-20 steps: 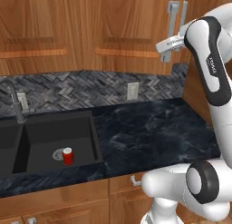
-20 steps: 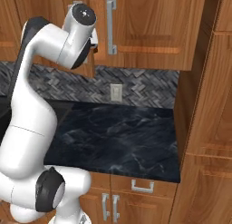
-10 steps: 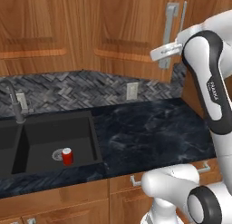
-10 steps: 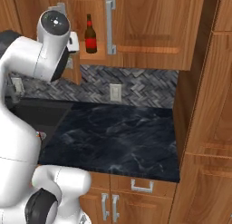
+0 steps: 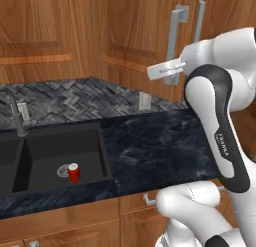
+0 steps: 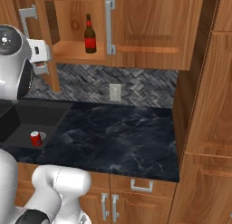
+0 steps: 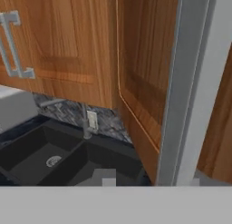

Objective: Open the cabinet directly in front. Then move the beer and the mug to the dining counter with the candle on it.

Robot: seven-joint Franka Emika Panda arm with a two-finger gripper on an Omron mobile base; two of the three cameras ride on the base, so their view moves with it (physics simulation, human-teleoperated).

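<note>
The left door (image 5: 132, 38) of the reddish-brown cabinet stands swung open toward me. My gripper (image 5: 156, 72) reaches across its silver bar handle (image 5: 175, 46) and is open around it. In the hand view the handle (image 7: 181, 82) runs up close between the fingertips of the gripper (image 7: 149, 177), with the door panel (image 7: 140, 60) to its left. On the bared shelf stands the beer (image 6: 89, 35), upright, to the right of the open door's edge (image 6: 47, 51). The mug, the dining counter and the candle are out of view.
A short red can (image 5: 74, 172) stands in the black sink (image 5: 45, 146), with the faucet (image 5: 15, 111) at the sink's left. The black marbled counter (image 6: 118, 132) runs below the cabinet. The right door (image 6: 145, 23) is shut. A tall wooden unit (image 6: 213, 105) closes off the right.
The cabinet door has swung further open with my gripper on its handle. The arm has pulled back toward the base, and the beer now shows on the shelf.
</note>
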